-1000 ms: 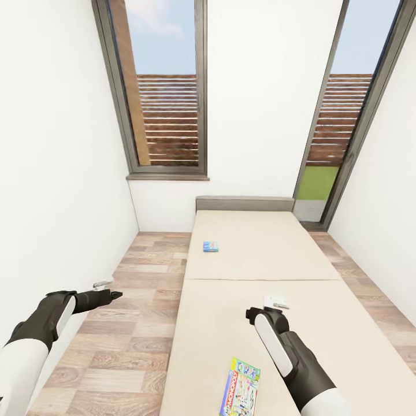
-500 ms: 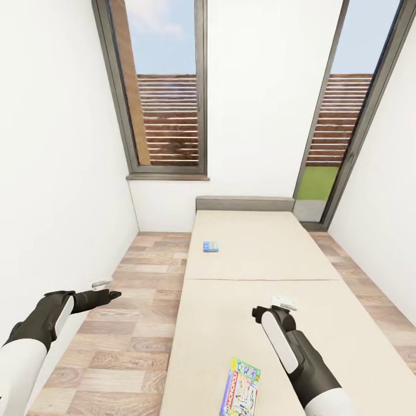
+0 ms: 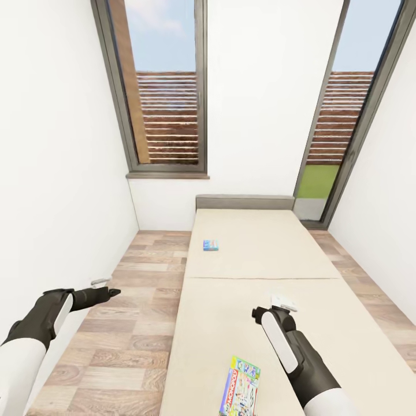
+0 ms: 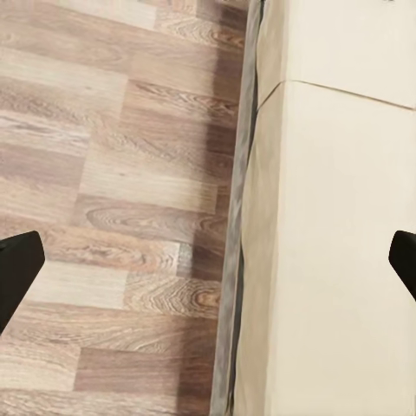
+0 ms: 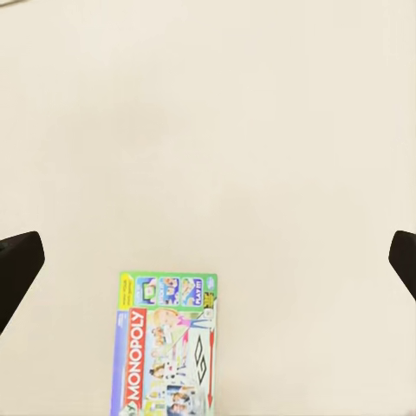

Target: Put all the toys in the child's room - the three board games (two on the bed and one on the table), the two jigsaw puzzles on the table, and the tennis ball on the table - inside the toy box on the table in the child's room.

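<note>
Two board games lie on the bed (image 3: pixel 254 266). A small blue one (image 3: pixel 211 245) rests on the far mattress half near its left edge. A large pale-green one with a red title band (image 3: pixel 240 386) lies on the near half, also seen in the right wrist view as the board game (image 5: pixel 165 347). My right gripper (image 3: pixel 258 314) hovers open above the near mattress, just beyond and right of the large game, with nothing between its fingers (image 5: pixel 17 269). My left gripper (image 3: pixel 114 292) is open over the wood floor left of the bed; its fingers (image 4: pixel 16 270) are spread wide.
The bed's grey frame edge (image 4: pixel 232 286) runs beside the plank floor (image 3: pixel 133 300). A white wall (image 3: pixel 58 173) stands close on the left. Two tall dark-framed windows (image 3: pixel 167 104) rise behind the grey headboard (image 3: pixel 245 202).
My right gripper has shifted slightly right and toward me above the bed. The left arm has drifted a little left. The board games have not moved.
</note>
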Tool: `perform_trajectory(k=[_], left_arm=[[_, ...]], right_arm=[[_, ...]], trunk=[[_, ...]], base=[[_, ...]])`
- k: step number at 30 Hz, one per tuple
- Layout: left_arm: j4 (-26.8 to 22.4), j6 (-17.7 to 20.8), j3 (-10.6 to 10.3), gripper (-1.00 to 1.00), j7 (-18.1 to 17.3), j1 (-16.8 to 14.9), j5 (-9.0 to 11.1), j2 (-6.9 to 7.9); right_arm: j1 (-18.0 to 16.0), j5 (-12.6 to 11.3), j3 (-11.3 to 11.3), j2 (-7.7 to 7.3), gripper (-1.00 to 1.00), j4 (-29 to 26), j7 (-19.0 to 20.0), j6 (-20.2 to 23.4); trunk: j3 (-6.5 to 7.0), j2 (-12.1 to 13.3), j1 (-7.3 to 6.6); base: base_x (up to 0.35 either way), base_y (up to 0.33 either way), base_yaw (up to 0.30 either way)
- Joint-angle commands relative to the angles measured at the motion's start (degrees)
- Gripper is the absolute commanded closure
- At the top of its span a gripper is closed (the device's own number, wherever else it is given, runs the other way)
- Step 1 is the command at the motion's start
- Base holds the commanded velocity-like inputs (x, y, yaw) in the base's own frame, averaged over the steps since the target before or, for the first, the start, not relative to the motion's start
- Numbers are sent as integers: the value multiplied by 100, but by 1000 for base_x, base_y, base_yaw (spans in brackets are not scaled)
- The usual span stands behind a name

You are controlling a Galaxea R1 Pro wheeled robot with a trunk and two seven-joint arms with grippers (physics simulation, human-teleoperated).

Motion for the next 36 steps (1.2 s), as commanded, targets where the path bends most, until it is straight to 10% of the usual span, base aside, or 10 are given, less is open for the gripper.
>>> perform_trajectory(k=[1,36], left_arm=[[-26,45,21,-100,-24,-5,1,-5],[-71,55,-18,-100,-21,-5,1,-21]], right_arm=[[-6,-46,8,-1,-100,-2,-56,11],[-9,-51,57,4,-100,-13,-56,68]], trunk=[[-22,-14,4],[-349,-14,4]], base=[[0,0,0],[0,0,0]])
